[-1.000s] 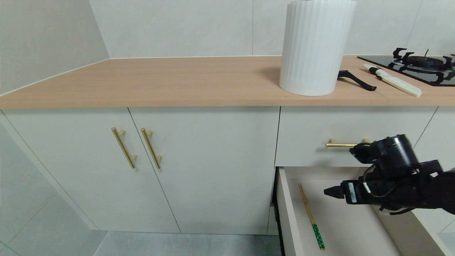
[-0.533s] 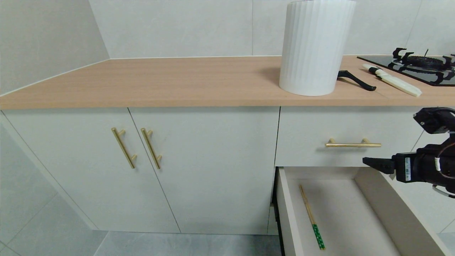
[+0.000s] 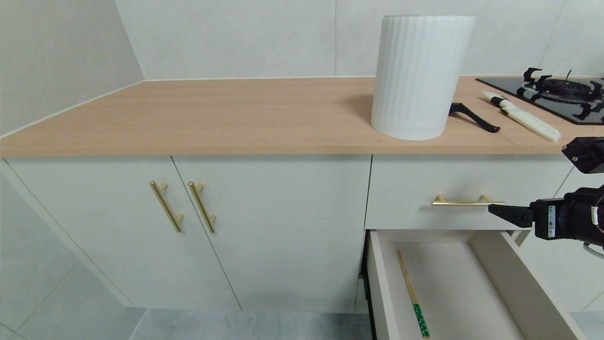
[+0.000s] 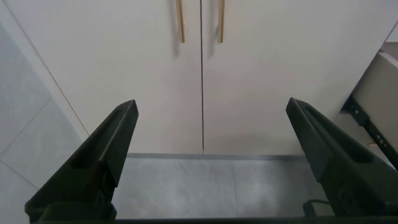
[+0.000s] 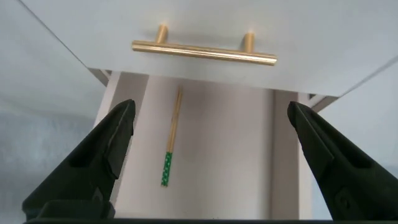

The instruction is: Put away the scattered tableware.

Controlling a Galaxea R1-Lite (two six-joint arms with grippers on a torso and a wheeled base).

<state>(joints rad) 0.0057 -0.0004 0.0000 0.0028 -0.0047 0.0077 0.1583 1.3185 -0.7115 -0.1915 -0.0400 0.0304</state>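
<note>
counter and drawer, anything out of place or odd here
Yes. A pale knife and a black-handled utensil lie loose on the countertop, between the ribbed white container and the stove. The lower drawer stands open, holding just chopsticks. Nothing looks spilled or damaged.

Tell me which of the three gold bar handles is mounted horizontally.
The gold bar handle on the closed white drawer front, just above the open drawer; the two cabinet-door handles run upright.
</note>
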